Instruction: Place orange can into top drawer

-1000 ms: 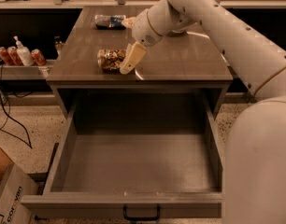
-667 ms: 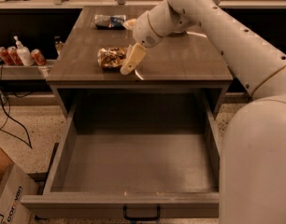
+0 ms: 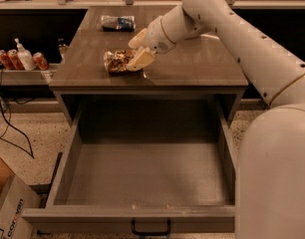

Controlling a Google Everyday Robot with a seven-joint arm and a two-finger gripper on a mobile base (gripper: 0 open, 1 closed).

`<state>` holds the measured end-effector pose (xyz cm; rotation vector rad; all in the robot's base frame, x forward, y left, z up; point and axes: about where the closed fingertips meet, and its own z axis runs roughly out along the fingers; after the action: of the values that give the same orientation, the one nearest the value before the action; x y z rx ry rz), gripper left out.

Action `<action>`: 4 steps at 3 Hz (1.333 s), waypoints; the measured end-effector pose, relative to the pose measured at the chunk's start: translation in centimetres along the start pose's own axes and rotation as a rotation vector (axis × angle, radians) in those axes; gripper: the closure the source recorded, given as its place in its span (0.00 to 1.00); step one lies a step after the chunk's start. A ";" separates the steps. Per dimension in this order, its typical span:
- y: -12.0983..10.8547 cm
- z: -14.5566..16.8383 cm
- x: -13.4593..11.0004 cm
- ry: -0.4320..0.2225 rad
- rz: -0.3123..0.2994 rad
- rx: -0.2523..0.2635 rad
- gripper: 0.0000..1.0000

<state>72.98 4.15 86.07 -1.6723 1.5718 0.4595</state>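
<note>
The crinkly, foil-like can lies on the smooth desk. The cream claw is at its right end, fingers spread and gripping nothing.

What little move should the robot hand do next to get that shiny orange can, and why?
Probably close the gripper on the orange can now, as the can sits between the jaws. The jaws look open, and both reach the can's right end. The can lies on the tabletop, above the open top drawer.
</note>
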 end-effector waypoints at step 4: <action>3.1 -3.5 -5.5 -0.060 -0.124 -0.002 1.00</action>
<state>68.26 5.45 91.36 -1.7300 1.4162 0.4427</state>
